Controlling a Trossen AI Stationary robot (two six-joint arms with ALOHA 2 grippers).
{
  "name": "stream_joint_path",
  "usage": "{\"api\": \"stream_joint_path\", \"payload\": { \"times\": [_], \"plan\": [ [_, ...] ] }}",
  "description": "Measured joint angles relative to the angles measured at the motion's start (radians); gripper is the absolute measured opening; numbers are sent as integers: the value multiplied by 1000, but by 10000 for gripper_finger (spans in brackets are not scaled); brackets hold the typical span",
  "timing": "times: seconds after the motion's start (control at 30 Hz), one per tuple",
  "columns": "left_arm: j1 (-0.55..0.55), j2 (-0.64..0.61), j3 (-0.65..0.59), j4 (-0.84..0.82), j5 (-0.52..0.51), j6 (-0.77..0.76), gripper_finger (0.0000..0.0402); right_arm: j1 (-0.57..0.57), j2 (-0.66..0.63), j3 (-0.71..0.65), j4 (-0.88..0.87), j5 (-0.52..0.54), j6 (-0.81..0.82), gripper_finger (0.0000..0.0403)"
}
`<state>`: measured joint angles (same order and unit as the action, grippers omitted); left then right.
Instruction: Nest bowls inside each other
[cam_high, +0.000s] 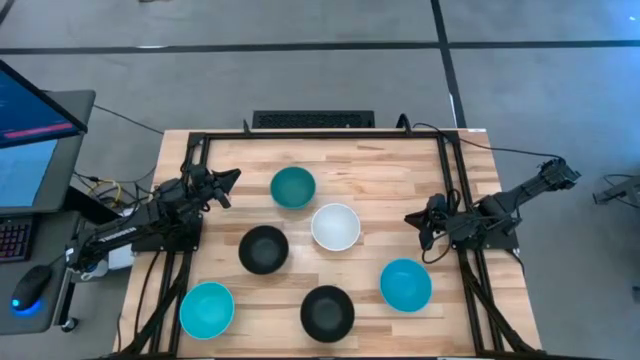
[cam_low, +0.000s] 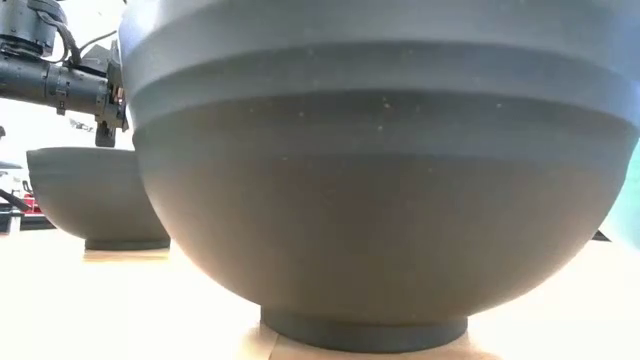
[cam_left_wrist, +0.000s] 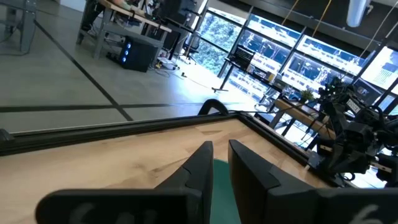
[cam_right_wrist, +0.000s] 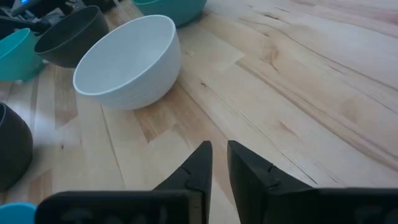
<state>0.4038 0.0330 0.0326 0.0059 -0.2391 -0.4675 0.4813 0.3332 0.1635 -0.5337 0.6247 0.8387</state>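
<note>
A: Item, bowls, six, all separate on the table (cam_high: 420, 170), none nested. Landmark: the white bowl (cam_high: 336, 226), mid-table. Dark teal-green bowl (cam_high: 293, 187) just beyond it toward the left arm's side. One black bowl (cam_high: 264, 249) beside it on the left; second black bowl (cam_high: 327, 312) nearer the front edge. One cyan bowl (cam_high: 406, 284) front-right of it, the other cyan bowl (cam_high: 207, 309) well apart at front-left.

B: Orientation?

A: Every bowl upright, mouth up, resting on its foot. Round, so no long axis across the table; the only axis is vertical.

B: Grippers?

A: Left gripper (cam_high: 228, 180) near the teal-green bowl, fingers nearly together, holding nothing. Right gripper (cam_high: 414, 219) to the right of the white bowl, apart from it, fingers likewise close-set and empty.

B: Risks?

A: Judged only. Fingers this narrow would have to spread before straddling a rim; otherwise they push a bowl across the wood into a neighbour. The white, teal-green and black bowls sit close, so a lifted one could clip the next. Similar sizes suggest a tilted drop may sit cocked instead of seating.
</note>
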Motion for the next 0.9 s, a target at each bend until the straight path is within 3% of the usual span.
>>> {"api": "stream_joint_path", "payload": {
  "times": [0.77, 0.9],
  "plan": [
    [0, 0, 0, 1, -1, 0, 41, 0, 0, 0, 1, 2, 0, 74],
    [0, 0, 0, 3, -40, -24, 41, 0, 0, 0, 4, 1, 0, 74]
  ]
}}
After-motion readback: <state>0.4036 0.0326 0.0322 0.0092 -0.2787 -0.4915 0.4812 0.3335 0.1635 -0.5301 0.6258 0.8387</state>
